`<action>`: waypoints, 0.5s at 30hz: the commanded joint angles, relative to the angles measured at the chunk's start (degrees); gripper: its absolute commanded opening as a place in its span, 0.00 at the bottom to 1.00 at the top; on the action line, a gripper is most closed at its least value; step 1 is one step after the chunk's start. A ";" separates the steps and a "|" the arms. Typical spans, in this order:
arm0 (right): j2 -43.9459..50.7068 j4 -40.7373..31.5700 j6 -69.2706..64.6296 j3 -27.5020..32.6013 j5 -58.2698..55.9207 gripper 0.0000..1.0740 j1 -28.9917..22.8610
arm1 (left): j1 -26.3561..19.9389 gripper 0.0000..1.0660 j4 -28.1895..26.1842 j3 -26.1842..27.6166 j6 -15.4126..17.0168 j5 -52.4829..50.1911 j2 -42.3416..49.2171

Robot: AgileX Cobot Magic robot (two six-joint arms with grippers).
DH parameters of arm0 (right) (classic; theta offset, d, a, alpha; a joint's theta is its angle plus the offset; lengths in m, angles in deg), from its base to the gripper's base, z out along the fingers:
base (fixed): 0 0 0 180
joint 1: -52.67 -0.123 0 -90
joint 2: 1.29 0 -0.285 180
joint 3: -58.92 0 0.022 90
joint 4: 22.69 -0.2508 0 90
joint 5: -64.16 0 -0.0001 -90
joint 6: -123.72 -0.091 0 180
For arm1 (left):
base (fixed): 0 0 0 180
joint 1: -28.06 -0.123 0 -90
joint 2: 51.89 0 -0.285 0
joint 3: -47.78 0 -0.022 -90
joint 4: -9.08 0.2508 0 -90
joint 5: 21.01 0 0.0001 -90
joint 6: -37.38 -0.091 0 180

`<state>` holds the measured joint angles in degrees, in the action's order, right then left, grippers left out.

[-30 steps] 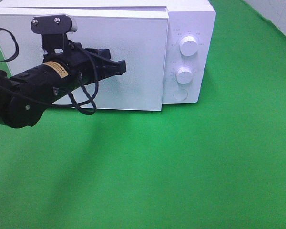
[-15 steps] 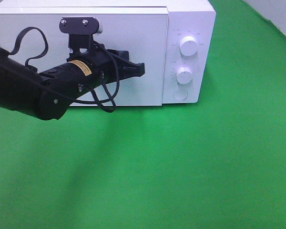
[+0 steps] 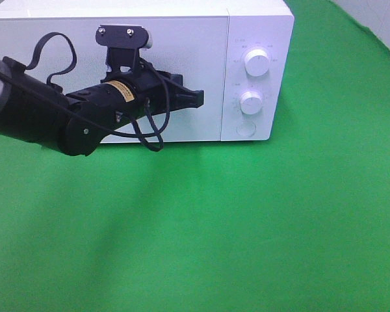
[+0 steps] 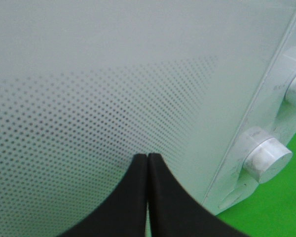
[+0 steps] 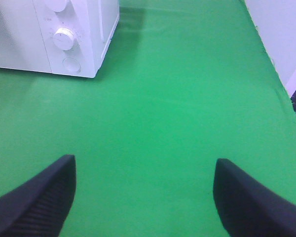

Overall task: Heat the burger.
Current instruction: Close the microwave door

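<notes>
Jaws shut tight on nothing, the left gripper (image 3: 196, 99) works as a blunt pusher rather than a clamp. Its tip sits at the dotted door (image 3: 182, 45) of the microwave (image 3: 260, 26), toward the edge nearest the controls; the wrist view is too close to show whether it touches the panel or stops just short. That spot makes sense, because pressure far from the hinge seats a door best, and the door lies flush with the front. Just beside it stand the upper knob (image 3: 257, 62), the lower knob (image 3: 251, 103) and a round button (image 3: 246, 129), none of them touched.

The burger appears in no view. My judgement is that it sits inside, behind the frosted door (nothing lies on the green bench (image 3: 247, 221)). If so, setting the dials is what remains.

The right gripper (image 5: 144, 170) hangs wide open and empty over the bench, well apart from the microwave, probably kept clear so the arms do not crowd each other.
</notes>
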<state>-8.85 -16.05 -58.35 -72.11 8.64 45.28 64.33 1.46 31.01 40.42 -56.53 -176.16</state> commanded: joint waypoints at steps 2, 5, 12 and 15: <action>1.60 0.00 -0.63 0.11 0.63 0.70 0.23 | 0.11 0.00 -1.83 1.38 0.40 0.92 1.26; 1.60 0.00 -0.63 0.11 0.63 0.70 0.23 | 2.64 0.00 -1.83 1.38 0.40 6.70 2.29; 1.60 0.00 -0.63 0.11 0.63 0.70 0.23 | 5.90 0.13 -1.83 1.38 0.40 19.82 4.98; 1.60 0.00 -0.63 0.11 0.63 0.70 0.23 | 7.22 0.54 -1.66 1.38 0.23 27.96 6.70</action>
<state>-8.85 -16.05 -58.35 -72.11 8.64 45.28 71.20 0.14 31.92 40.59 -30.35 -170.20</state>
